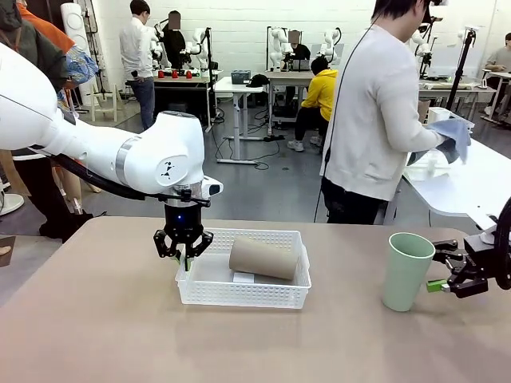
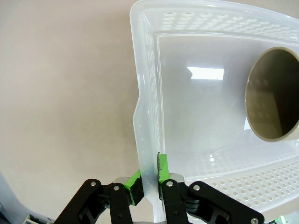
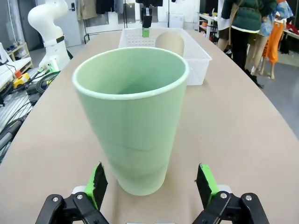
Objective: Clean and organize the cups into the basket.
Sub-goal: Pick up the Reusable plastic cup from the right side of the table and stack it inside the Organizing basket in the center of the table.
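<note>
Here, your left gripper point(image 2: 148, 177) was clamped on the left short wall of the shallow white lattice-sided plastic basket point(image 1: 239, 292) mid-desk, with a tan-brown tapered matte cup point(image 1: 263, 258) lying inside. Your right gripper point(image 3: 152, 183) stood open just short of the upright pale mint-green tapered cup point(image 1: 407, 270) near the desk's right edge, pads clear of it. You likely needed to centre first, close gently low down, then lift straight.

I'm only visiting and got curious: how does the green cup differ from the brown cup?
Colour: the green cup is pale mint, while the brown cup is tan.
Pose: the green cup stands upright with its mouth up, and the brown cup lies on its side.
Place: the green cup sits on the bare table, outside the basket. The brown cup lies inside the basket.
Both are tall, tapered and handleless.
</note>
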